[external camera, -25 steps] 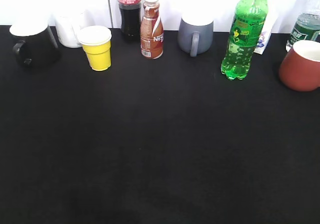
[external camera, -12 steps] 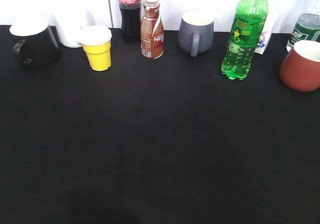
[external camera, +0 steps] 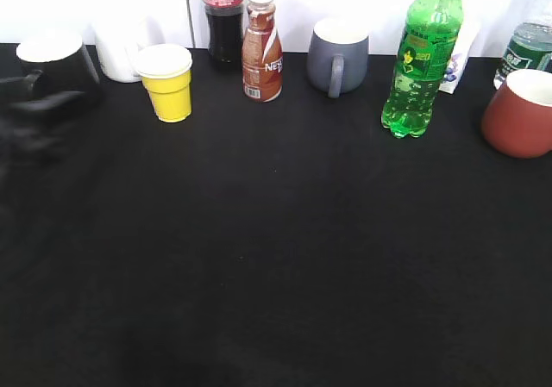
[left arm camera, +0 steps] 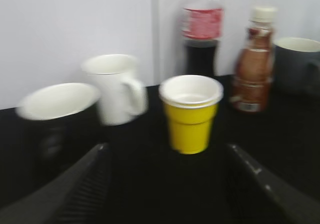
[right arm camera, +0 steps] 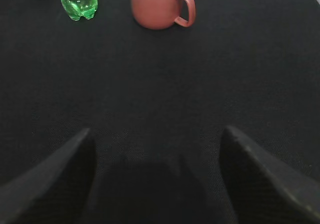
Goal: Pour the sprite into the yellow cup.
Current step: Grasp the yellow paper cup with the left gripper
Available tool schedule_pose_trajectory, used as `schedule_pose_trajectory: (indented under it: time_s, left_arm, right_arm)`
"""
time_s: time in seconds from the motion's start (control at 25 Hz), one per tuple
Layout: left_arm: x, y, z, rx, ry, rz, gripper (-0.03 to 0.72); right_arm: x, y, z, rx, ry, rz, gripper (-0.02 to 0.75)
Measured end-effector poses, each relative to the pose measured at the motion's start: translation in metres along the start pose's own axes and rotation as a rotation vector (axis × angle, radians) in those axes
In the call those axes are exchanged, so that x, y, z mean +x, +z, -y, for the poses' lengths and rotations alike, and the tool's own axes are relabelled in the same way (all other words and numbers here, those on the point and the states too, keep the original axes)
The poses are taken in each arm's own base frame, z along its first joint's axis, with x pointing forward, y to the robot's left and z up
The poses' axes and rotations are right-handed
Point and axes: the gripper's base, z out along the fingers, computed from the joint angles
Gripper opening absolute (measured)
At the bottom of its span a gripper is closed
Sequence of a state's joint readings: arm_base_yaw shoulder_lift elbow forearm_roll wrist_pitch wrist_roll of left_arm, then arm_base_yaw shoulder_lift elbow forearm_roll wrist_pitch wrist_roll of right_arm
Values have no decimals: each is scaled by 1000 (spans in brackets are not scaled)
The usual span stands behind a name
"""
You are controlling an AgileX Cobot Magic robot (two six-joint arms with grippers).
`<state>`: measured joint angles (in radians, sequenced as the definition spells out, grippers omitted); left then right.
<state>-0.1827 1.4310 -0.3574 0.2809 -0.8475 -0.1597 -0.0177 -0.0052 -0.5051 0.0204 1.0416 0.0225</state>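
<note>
The sprite [external camera: 421, 59] is a tall bright-green bottle standing upright at the back right of the black table; its base shows in the right wrist view [right arm camera: 78, 0]. The yellow cup [external camera: 168, 84] stands upright at the back left, white inside and empty in the left wrist view [left arm camera: 191, 113]. My left gripper [left arm camera: 165, 149] is open and empty, its fingers wide apart with the yellow cup straight ahead between them. It shows as a dark blur at the left edge of the exterior view [external camera: 39, 111]. My right gripper [right arm camera: 156, 134] is open and empty over bare table, well short of the sprite.
Along the back stand a black mug [external camera: 53, 64], a white mug [left arm camera: 115, 87], a dark cola bottle [external camera: 222, 21], a brown drink bottle [external camera: 261, 53] and a grey mug [external camera: 336, 55]. A reddish-brown cup [external camera: 519, 113] and a darker green bottle [external camera: 526, 46] stand right of the sprite.
My left gripper has come into the exterior view at the left edge, in front of the black mug. The bottles and cups have not moved.
</note>
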Motion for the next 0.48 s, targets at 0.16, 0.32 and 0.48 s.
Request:
schedule_pose_trajectory:
  time_s: [0.16, 0.32, 0.48]
  left_arm:
    - [22, 61, 4, 49, 29, -81, 554]
    - [40, 108, 1, 62, 23, -79, 638]
    - [53, 144, -4, 62, 23, -71, 638]
  right_arm:
    - [0, 0, 0, 0, 0, 0, 585]
    - [0, 0, 0, 0, 0, 0, 585]
    - [0, 0, 0, 0, 0, 0, 585]
